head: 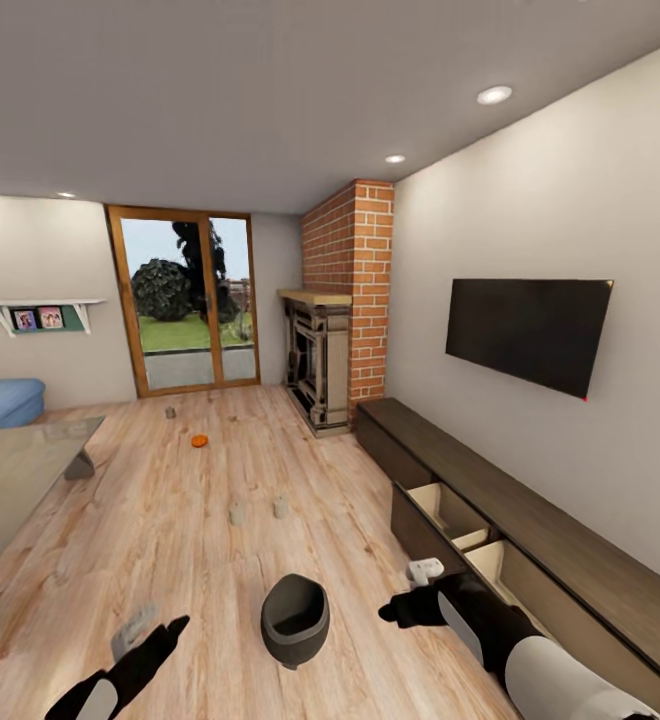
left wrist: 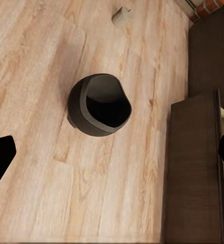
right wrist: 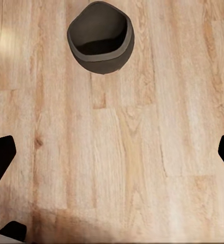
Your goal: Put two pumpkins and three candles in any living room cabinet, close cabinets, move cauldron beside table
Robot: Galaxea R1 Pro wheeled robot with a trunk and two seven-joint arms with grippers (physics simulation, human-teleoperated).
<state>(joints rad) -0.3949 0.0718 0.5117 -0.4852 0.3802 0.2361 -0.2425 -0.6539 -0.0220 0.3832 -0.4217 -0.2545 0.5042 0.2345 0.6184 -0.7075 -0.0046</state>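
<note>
We stand mid-room, collecting not yet begun. Cauldron (head: 295,620) on floor between our arms, mouth up, empty. Left hand (head: 160,640) low beside it, holding nothing; finger spread hard to judge, we cannot tell. Right hand (head: 402,610) spread wide, empty, near cabinet (head: 530,500), whose drawers stand open with pale insides. Two candles (head: 237,514) ahead on floor, third probably by door; pumpkin (head: 200,440) farther on. Coffee table (head: 20,470) off to left. Next move calls for rolling forward to nearest candle, then lowering hand.
</note>
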